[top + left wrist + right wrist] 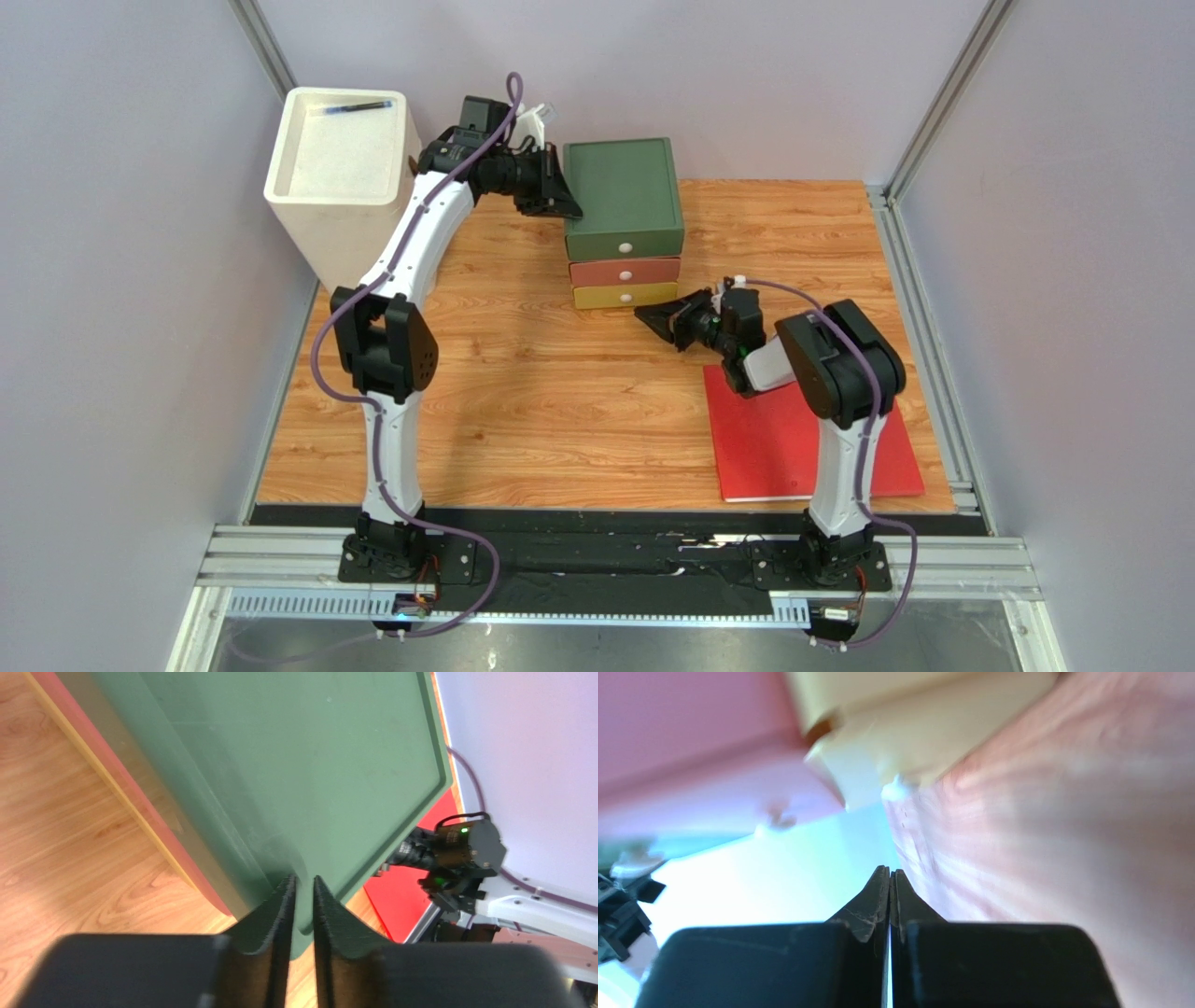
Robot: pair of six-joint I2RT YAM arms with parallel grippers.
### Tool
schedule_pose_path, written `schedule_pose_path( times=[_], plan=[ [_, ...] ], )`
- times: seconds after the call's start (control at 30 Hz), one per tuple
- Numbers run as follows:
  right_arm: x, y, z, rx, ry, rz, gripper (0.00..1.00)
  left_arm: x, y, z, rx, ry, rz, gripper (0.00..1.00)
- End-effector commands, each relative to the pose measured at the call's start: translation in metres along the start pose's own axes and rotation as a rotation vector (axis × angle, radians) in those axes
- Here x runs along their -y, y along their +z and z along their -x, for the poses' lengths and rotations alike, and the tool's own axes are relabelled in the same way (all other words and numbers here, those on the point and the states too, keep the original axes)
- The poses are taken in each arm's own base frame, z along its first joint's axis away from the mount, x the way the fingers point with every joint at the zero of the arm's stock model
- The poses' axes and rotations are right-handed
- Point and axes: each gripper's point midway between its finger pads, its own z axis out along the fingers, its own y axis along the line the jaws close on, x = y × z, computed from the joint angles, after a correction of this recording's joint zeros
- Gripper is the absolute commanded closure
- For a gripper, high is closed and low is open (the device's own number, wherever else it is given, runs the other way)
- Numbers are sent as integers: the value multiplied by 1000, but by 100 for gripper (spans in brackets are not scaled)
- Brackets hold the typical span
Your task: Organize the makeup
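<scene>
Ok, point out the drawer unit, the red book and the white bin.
drawer unit (623,196), top external view, its green top
red book (765,448), top external view, bare cover
white bin (330,231), top external view, front wall

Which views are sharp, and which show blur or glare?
Top external view: evenly lit, sharp across the wooden tabletop. Left wrist view: green plastic drawer-chest top crisp, black jaws soft near the lens. Right wrist view: blurred throughout, overexposed, pale glare mid-frame.
</scene>
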Motion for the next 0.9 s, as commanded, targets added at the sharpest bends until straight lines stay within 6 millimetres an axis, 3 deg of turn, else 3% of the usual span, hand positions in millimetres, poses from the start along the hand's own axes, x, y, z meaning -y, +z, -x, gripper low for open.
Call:
schedule_pose_path(
  times=[0.0,0.03,0.07,0.1,0.13,0.23,0.27,0.3,0.37,0.4,0.43,0.63,0.87],
  plan=[
    [-27,-26,-18,-51,-148,-15,100,-31,-23,-32,-102,-21,199,69],
    [-31,-37,-22,-60,-243,-63,100,-26,-29,-29,-86,-7,195,55],
    [-49,-37,-21,-61,-315,-65,96,-13,-40,-22,-54,21,183,45],
    [-32,-46,-21,-66,-349,-192,94,-7,-47,-19,-38,41,172,37],
    [-59,-57,-21,-57,-530,-174,91,0,-53,-17,-24,58,165,29],
    [-91,-79,-6,5,-727,-297,74,21,-76,-10,38,102,151,18],
    [-107,-90,-1,29,-848,-299,56,30,-87,-9,61,118,148,6],
    [-122,-100,9,79,-888,-347,46,33,-92,-9,69,121,148,1],
    [-142,-114,15,117,-1009,-361,26,44,-107,-9,95,133,152,1],
    [-150,-122,23,160,-1040,-395,21,47,-111,-10,102,134,152,1],
    [-156,-127,27,185,-1060,-410,0,50,-115,-9,112,141,151,1],
    [-174,-159,51,350,-1115,-521,0,68,-143,-20,154,173,149,1],
    [-189,-191,63,488,-1213,-582,0,65,-149,-38,140,156,170,1]
  ],
)
